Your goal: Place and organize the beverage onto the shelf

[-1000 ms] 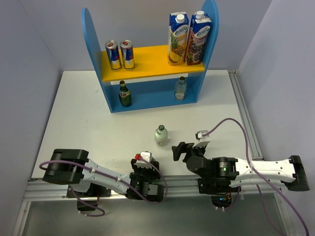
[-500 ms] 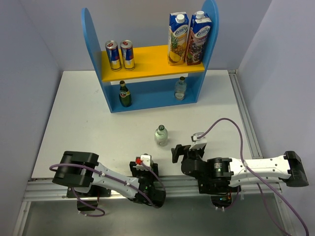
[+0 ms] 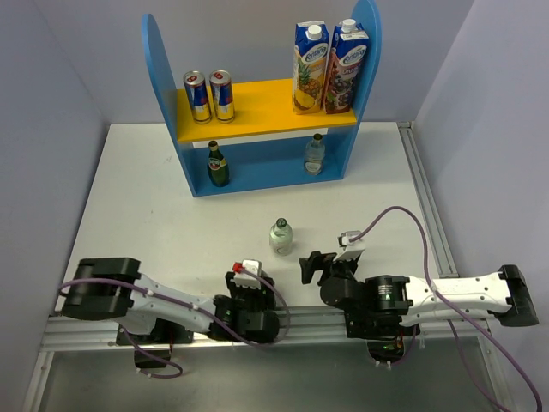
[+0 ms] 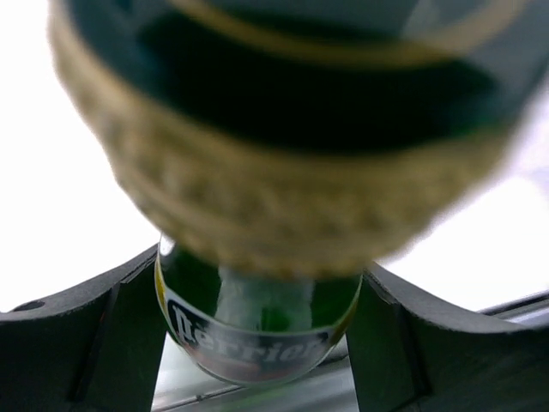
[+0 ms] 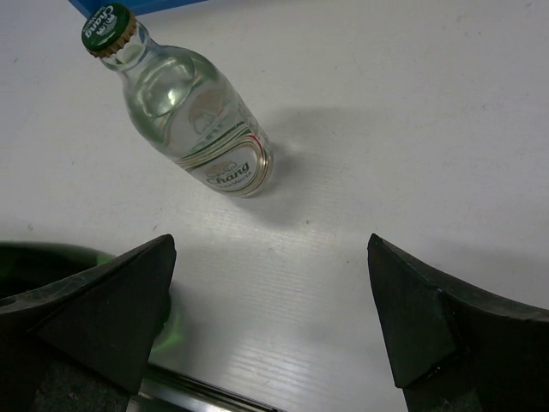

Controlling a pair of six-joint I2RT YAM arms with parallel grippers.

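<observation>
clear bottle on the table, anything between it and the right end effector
Only bare table between clear bottle and right end effector, seen in right wrist view.

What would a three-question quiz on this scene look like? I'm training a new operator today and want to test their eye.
1. True or false: the right hand grips the clear table bottle.
2. What does the left hand hold? A) a can B) a dark green bottle C) a carton
3. How many bottles stand on the lower level of the shelf?

Key:
1. False. It is open and apart from the bottle.
2. B.
3. Two: the shelved green bottle and the shelved clear bottle.
</observation>
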